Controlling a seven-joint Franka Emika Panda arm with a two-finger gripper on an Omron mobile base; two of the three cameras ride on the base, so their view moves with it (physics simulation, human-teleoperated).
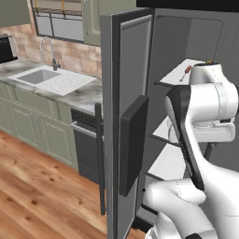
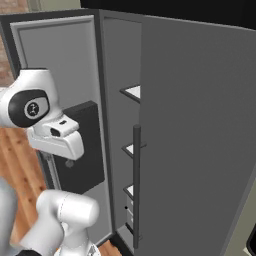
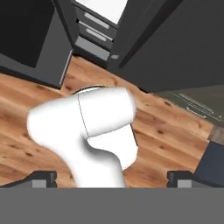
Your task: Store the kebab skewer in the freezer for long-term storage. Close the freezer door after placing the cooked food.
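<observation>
Kebab skewer [image 1: 187, 69]: on freezer [image 2: 117, 90] shelf above my gripper [image 3: 111, 175], spread empty; freezer door [image 1: 133, 116] open, awaiting closing

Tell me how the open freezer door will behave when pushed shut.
The freezer door is a tall rigid slab standing open, so it should swing rather than flex or tip. Its height and the black dispenser block suggest it is fairly heavy. Its smooth grey face may be slippery.
</observation>
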